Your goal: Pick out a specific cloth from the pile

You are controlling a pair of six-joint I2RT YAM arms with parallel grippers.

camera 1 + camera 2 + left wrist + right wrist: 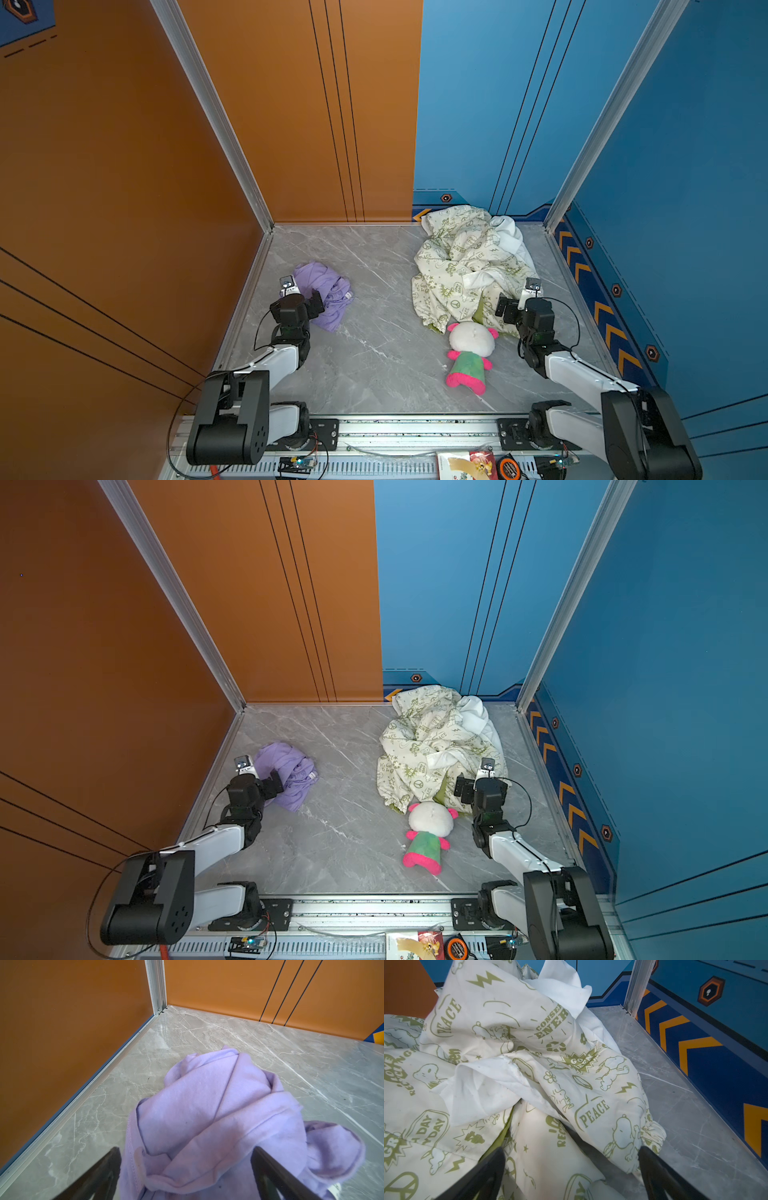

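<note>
Since the lavender-purple soft cloth [328, 286] lies near the table's [374, 365] left edge, apart from the cream green-printed pile [457, 266], we find the left tool [316, 301] nearer, jaws apart astride it; the right tool [509, 309] is likewise apart.

Bare marble tabletop [374, 282] runs down the middle, between the lavender cloth [332, 286] near the orange wall [124, 199] and the pile [457, 257], which fills the far right corner. A plush toy [471, 345] lies against the pile's near edge. Only a narrow strip is free along the blue wall [673, 199].
</note>
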